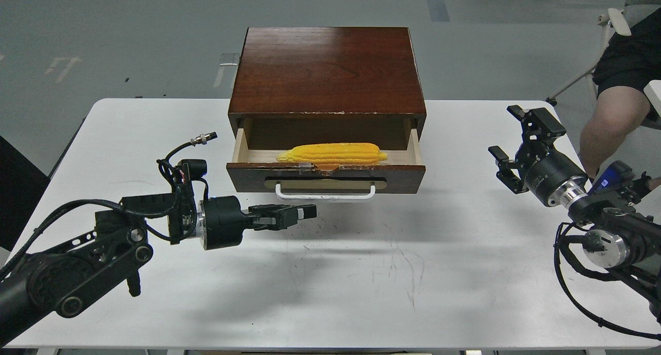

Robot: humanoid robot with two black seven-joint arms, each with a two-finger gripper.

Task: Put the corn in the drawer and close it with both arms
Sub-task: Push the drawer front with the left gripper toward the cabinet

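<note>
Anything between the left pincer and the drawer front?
Yes: in the head view, the drawer's white handle sticks out between the left pincer and the drawer front.

I have just one view, from my own head, looking forward and down over the white bench [330, 272], which fills most of the picture from its near edge to its far edge. My left arm [77, 262] enters from the lower left and my right arm [609, 231] from the lower right, so the camera sits between and above them. The cabinet [328, 71] stands mid-distance at centre, its top and front both visible, with grey floor [129, 34] beyond.
</note>
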